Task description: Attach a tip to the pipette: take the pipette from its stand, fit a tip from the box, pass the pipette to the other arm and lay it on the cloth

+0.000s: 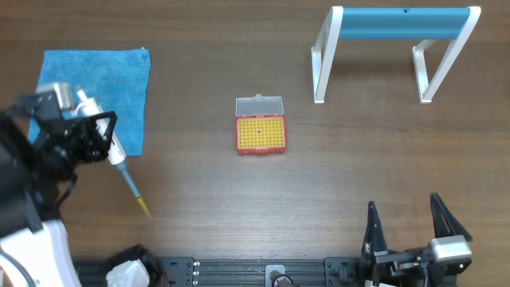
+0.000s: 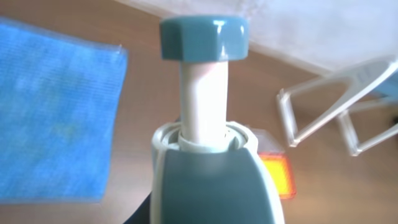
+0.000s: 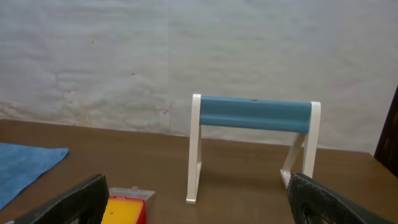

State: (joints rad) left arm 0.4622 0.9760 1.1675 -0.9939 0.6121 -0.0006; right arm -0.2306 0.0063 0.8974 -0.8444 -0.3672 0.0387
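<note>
you're on the last step as i read it: the stand (image 1: 398, 24) at the far right is bare, the pipette (image 1: 118, 151) carries a yellow tip (image 1: 140, 204), and it sits in the left gripper (image 1: 100, 132), whose jaws are closed around the pipette's body just below the plunger end. the pipette hangs slanted at the cloth's (image 1: 96, 84) right edge, plunger end toward the cloth and tip pointing out over the bare table (image 1: 239, 215), toward the arm bases. in the left wrist view the plunger knob and upper body (image 2: 205, 124) stand right before the camera, with the blue cloth off to one side, so the pipette does not look to be squarely over the fabric. the right gripper (image 1: 403, 201) is parked near its base with its jaws spread wide, holding nothing, well apart from everything. the tip box (image 1: 260, 133) sits open mid-table and is out of your way. what the next move calls for, in my judgement: carry the pipette sideways until its whole length is over the cloth, bring it down nearly flat so the tip does not strike first, then part the jaws only once the body rests on the fabric.
</note>
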